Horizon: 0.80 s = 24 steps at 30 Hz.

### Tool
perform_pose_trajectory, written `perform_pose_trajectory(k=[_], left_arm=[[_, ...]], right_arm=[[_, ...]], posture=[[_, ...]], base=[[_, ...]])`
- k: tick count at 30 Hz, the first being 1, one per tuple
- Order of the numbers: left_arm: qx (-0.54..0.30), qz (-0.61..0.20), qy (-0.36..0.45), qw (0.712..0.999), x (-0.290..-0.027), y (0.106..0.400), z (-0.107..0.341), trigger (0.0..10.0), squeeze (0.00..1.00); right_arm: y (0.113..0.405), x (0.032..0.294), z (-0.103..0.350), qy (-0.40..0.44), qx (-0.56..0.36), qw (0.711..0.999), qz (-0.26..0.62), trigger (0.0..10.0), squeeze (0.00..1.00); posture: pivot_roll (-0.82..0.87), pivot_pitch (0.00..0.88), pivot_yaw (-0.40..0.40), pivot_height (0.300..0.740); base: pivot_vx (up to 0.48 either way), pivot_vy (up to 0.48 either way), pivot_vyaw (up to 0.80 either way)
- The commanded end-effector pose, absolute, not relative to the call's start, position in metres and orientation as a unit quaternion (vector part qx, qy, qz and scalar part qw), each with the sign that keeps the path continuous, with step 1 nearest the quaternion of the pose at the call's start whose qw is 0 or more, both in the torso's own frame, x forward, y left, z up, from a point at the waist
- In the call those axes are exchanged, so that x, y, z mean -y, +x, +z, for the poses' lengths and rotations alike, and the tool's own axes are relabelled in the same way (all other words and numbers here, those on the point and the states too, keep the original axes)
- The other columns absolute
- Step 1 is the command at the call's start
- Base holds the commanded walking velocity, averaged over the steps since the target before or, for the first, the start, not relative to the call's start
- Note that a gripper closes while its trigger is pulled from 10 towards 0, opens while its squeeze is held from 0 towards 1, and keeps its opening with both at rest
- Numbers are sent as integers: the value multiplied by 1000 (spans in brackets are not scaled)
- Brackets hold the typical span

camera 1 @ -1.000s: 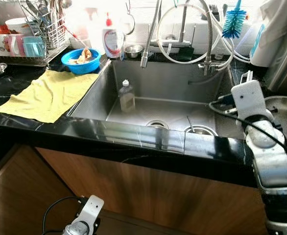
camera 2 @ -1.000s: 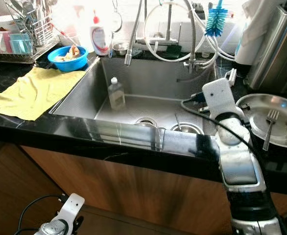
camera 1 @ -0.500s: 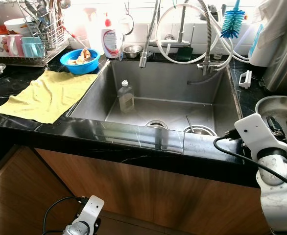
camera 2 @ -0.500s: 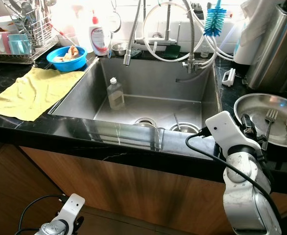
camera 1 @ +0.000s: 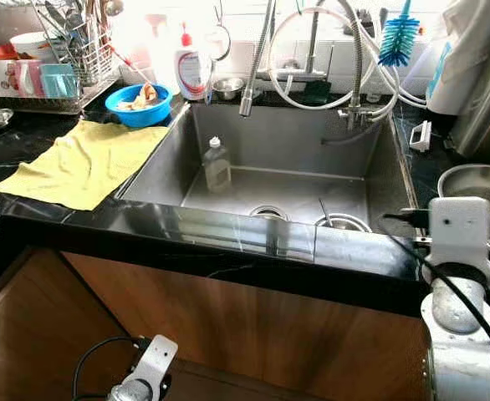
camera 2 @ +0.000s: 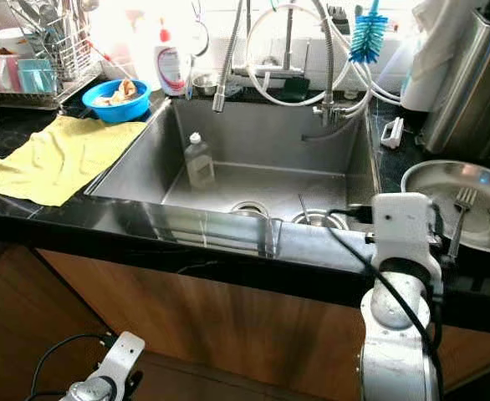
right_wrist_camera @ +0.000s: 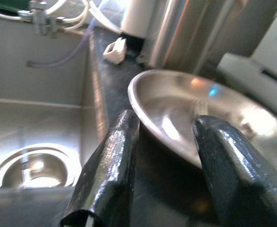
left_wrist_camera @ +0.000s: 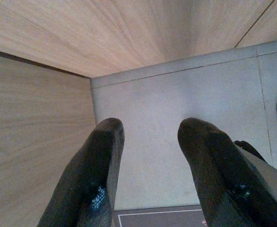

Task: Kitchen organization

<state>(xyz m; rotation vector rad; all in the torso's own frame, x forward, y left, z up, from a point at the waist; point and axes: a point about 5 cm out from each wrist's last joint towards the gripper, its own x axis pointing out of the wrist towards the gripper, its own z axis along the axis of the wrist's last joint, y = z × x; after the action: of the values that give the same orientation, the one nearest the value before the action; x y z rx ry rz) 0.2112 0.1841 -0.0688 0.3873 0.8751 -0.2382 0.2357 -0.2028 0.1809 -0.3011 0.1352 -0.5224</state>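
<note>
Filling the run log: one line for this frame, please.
right gripper: open, at near rim of round steel plate | silver fork: on plate | left gripper: open, idle, low by wooden cabinet | steel sink: clear bottle inside

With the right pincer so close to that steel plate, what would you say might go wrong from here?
The open right pincer points at the rim of the round steel plate, which sits near the black counter's edge; a nudge might shift it. The silver fork lying loose on it could slide off.
</note>
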Motion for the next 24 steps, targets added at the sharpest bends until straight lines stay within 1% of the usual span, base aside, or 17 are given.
perform_pose_trajectory(k=[1, 3, 6, 7, 9, 10, 11, 14, 16, 21, 24], left_arm=[[-437, -111, 195, 871, -192, 204, -72, 10000, 0], [-439, -111, 195, 870, -192, 204, -73, 10000, 0], [-441, -110, 195, 869, -193, 203, -73, 10000, 0], [-441, -110, 195, 869, -193, 202, -73, 10000, 0], [-443, -108, 195, 868, -194, 201, -73, 10000, 0], [-443, -108, 195, 868, -195, 201, -74, 10000, 0], [-443, -108, 195, 868, -195, 201, -74, 10000, 0], [-446, -108, 194, 867, -195, 200, -74, 10000, 0], [-446, -108, 195, 867, -195, 199, -75, 10000, 0], [-447, -107, 195, 866, -195, 199, -75, 10000, 0], [-448, -107, 195, 866, -195, 198, -75, 10000, 0]], right_arm=[[235, 202, 186, -145, -53, 955, -254, 10000, 0], [236, 204, 185, -163, -65, 954, -243, 10000, 0], [238, 206, 182, -229, -94, 945, -215, 10000, 0], [237, 211, 180, -282, -114, 930, -205, 10000, 0], [235, 217, 178, -329, -135, 915, -190, 10000, 0], [235, 218, 176, -358, -148, 906, -168, 10000, 0], [235, 218, 176, -358, -148, 906, -168, 10000, 0], [231, 225, 174, -421, -186, 879, -123, 10000, 0], [229, 228, 177, -440, -192, 868, -128, 10000, 0], [227, 231, 179, -448, -210, 860, -127, 10000, 0], [223, 237, 185, -465, -219, 847, -133, 10000, 0]], posture=[[-139, 0, 66, 740], [-140, 0, 67, 740], [-140, 0, 65, 740], [-140, 0, 64, 740], [-143, 0, 64, 740], [-144, 0, 65, 740], [-144, 0, 65, 740], [-147, 0, 64, 740], [-146, 0, 63, 740], [-145, 0, 63, 740], [-148, 0, 63, 740]], base=[[0, 0, 0], [0, 0, 0], [0, 0, 0], [0, 0, 0], [0, 0, 0], [0, 0, 0], [0, 0, 0], [0, 0, 0], [0, 0, 0], [0, 0, 0], [0, 0, 0]])
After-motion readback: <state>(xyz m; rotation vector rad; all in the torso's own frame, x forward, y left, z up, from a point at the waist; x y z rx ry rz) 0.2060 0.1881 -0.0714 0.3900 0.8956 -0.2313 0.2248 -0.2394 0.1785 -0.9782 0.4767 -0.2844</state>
